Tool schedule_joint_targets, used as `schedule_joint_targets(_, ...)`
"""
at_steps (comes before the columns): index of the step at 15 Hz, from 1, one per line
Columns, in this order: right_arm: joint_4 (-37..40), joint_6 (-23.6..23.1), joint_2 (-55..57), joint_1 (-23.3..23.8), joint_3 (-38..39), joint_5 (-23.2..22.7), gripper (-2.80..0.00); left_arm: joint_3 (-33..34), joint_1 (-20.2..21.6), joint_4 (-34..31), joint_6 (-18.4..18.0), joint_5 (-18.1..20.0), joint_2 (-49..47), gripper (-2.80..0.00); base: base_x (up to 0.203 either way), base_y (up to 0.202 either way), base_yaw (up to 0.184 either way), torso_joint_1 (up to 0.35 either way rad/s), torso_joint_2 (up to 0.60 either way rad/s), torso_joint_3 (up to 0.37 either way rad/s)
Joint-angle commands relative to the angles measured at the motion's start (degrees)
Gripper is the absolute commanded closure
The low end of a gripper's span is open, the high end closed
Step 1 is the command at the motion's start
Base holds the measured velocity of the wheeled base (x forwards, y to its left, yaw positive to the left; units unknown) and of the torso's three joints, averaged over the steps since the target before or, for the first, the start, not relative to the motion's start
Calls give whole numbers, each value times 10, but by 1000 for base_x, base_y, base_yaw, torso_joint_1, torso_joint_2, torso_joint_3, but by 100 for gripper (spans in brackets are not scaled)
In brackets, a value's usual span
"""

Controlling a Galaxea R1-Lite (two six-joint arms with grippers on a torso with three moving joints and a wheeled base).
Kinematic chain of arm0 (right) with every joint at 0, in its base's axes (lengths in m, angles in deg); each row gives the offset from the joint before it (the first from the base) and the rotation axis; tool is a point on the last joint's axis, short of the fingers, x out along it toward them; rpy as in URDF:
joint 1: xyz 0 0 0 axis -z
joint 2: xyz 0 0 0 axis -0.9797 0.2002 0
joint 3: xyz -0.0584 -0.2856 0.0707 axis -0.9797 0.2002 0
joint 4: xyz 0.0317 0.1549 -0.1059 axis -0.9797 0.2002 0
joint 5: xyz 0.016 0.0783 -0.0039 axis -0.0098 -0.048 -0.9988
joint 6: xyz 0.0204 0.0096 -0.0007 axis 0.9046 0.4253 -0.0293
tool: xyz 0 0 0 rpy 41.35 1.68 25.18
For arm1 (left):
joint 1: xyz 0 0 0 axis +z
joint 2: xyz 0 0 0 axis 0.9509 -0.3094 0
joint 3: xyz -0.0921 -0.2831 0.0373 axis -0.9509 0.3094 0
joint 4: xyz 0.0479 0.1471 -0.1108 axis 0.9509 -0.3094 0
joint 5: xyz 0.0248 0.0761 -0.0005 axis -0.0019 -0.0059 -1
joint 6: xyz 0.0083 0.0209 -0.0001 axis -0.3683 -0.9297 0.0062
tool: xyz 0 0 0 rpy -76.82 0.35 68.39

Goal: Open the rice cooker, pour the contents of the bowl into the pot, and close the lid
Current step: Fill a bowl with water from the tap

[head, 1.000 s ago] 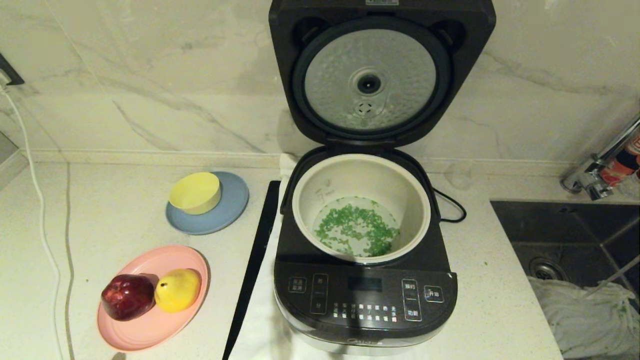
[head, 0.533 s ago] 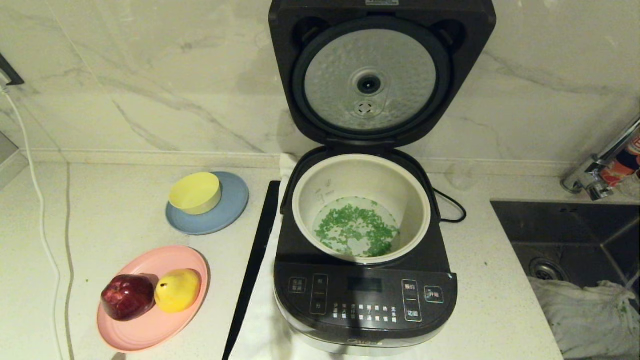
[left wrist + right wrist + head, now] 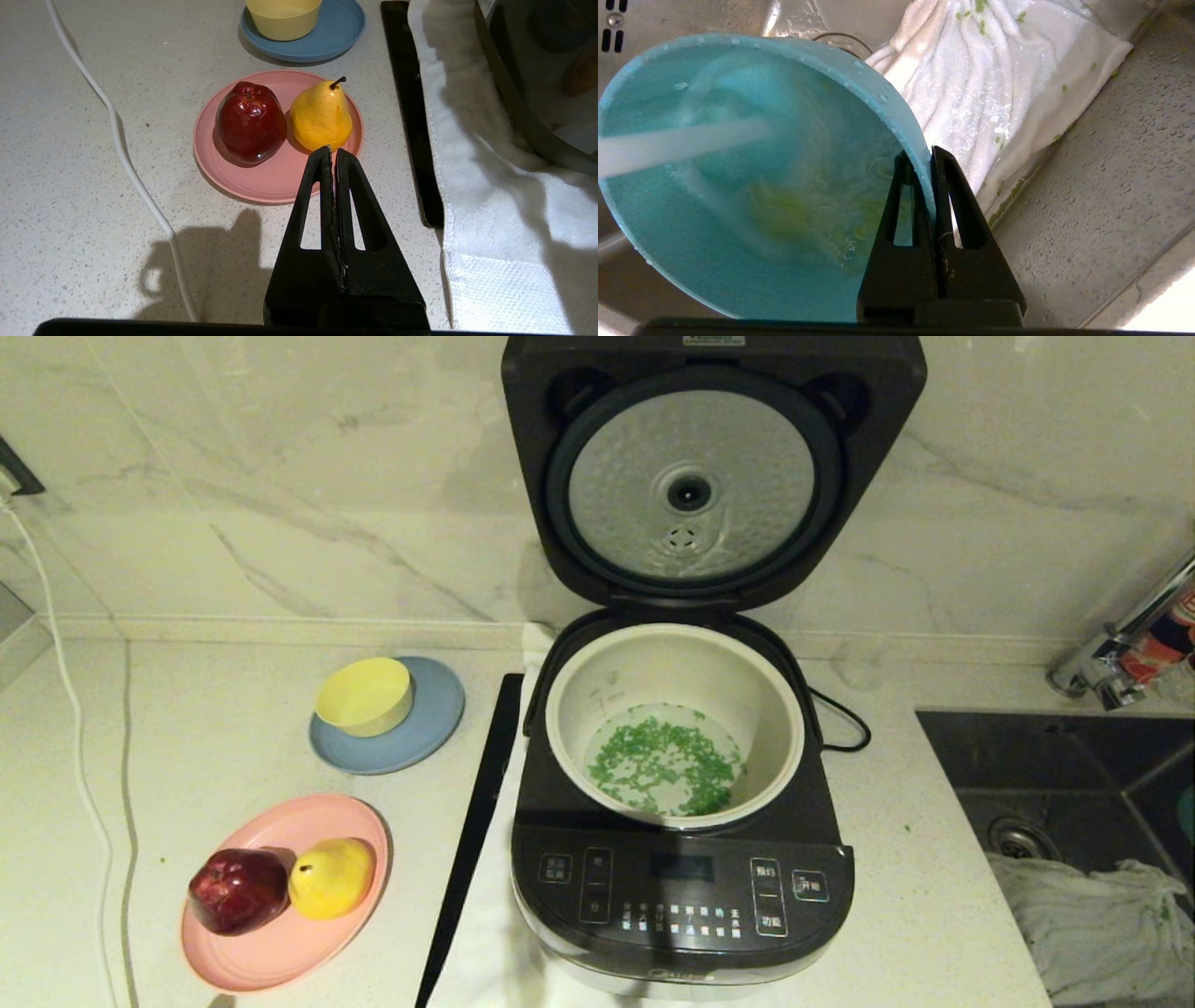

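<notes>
green contents (image 3: 665, 761) sit in the pot (image 3: 569, 728); pouring looks done. my right gripper (image 3: 930, 156) pinches the bowl (image 3: 738, 186) rim over the sink (image 3: 1111, 186), maybe rinsing. next i must close the lid (image 3: 714, 476). left gripper (image 3: 332, 156) pressed together, idle.

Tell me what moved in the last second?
A sliver of the teal bowl now peeks in at the head view's right edge, over the sink; before, it was out of sight. The right gripper is shut on its rim. The left gripper, shut, is parked by the pink plate. The rice cooker, open lid and greens in the pot stayed put.
</notes>
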State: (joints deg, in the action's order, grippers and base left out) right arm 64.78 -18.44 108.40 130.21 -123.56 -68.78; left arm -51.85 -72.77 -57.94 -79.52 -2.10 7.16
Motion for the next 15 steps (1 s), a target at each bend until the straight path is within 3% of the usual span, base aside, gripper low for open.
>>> schedule_joint_targets(1, 1, 1, -9, -2, 3, -1, 0, 4, 0, 0, 0, -1, 0, 0, 0, 0, 0, 0, 0, 0)
schedule_joint_targets(5, 5, -1, -59, -24, 41, 5, 0, 4, 0, 0, 0, -1, 0, 0, 0, 0, 0, 0, 0, 0)
schedule_joint_targets(8, 10, -5, -138, -66, 108, 16, 0, 4, 0, 0, 0, 0, 0, 0, 0, 0, 0, 0, 0, 0)
schedule_joint_targets(12, 31, -20, -262, -191, 201, 67, 0, 4, 0, 0, 0, -1, 0, 0, 0, 0, 0, 0, 0, 0)
schedule_joint_targets(15, 107, -22, -331, -299, 203, 100, 0, 4, 0, 0, 0, -1, 0, 0, 0, 0, 0, 0, 0, 0)
